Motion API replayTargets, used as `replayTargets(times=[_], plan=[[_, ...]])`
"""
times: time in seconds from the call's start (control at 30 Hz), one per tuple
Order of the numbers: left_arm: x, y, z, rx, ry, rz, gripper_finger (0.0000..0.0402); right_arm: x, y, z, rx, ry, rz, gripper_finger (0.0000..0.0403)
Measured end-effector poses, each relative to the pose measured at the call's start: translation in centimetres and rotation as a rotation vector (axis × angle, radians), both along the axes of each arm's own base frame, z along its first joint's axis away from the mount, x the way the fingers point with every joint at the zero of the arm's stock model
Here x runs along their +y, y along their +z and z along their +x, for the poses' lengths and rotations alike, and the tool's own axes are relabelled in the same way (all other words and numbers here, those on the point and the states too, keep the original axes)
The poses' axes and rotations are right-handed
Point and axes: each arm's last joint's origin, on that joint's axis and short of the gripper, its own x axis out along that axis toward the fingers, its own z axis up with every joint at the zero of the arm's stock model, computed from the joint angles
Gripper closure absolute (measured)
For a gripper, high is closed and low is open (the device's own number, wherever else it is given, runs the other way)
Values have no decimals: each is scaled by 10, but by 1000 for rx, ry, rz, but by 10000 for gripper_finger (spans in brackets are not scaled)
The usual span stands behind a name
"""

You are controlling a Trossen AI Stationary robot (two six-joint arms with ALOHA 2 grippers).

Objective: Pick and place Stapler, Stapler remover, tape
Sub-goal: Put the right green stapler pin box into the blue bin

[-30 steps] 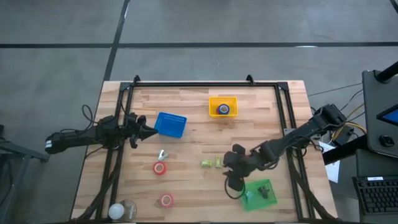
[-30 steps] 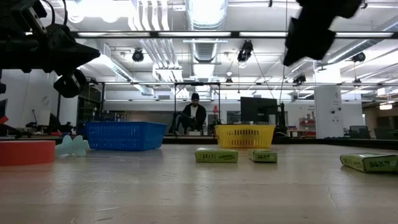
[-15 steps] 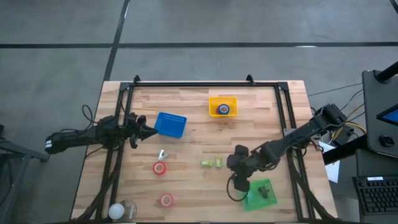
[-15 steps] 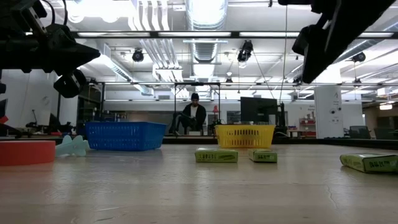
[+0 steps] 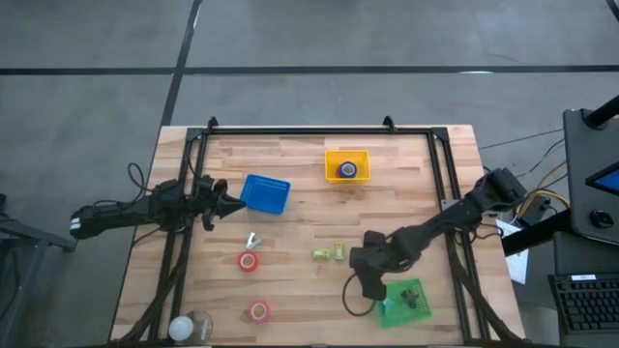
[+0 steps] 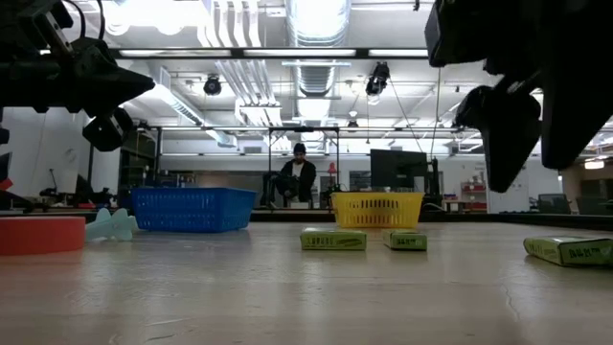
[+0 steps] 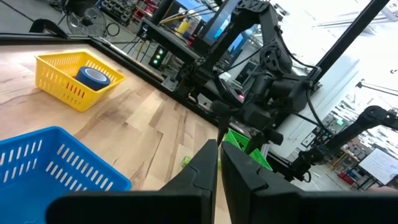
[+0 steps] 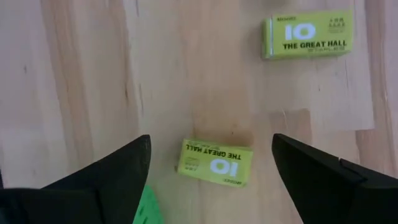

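1. A yellow basket (image 5: 346, 164) is seen near the far edge of the counter (image 5: 406, 184); one blue tape roll (image 5: 348, 170) lies inside it.
2. A blue basket (image 5: 265, 193) is placed left of centre; nothing can be made out inside it.
3. A green basket (image 5: 404, 301) is set at the near right; a dark object (image 5: 414, 299) lies in it, but what it is cannot be told.
4. Two red tape rolls are left loose on the counter: one (image 5: 249, 261) below the blue basket, another (image 5: 257, 310) nearer the front edge. A small pale blue piece (image 5: 252, 241) lies between the upper red roll and the blue basket.
5. Two small yellow-green boxes (image 5: 323, 253) lie side by side near the middle, and a third lies apart to their right.
6. A clear roll-like item (image 5: 193, 326) is seen at the near left corner.
7. The right pincer (image 5: 367, 274) is held above the counter just beside the green basket; its fingers (image 8: 93, 177) are spread wide apart over the third box (image 8: 215, 162), and nothing is gripped.
8. The left pincer (image 5: 228, 204) is kept at the left, just beside the blue basket; its fingers (image 7: 205, 165) are pressed nearly together with nothing between them.
9. The path between the boxes and the baskets is not blocked by anything visible.
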Motion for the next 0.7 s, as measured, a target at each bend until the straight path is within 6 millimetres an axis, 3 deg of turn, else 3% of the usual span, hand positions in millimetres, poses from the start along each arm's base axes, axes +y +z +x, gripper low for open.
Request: replayTargets(times=[0.7], plan=[[0,0,0,3,1,0,378,4,-36,9,151,24,6,76]])
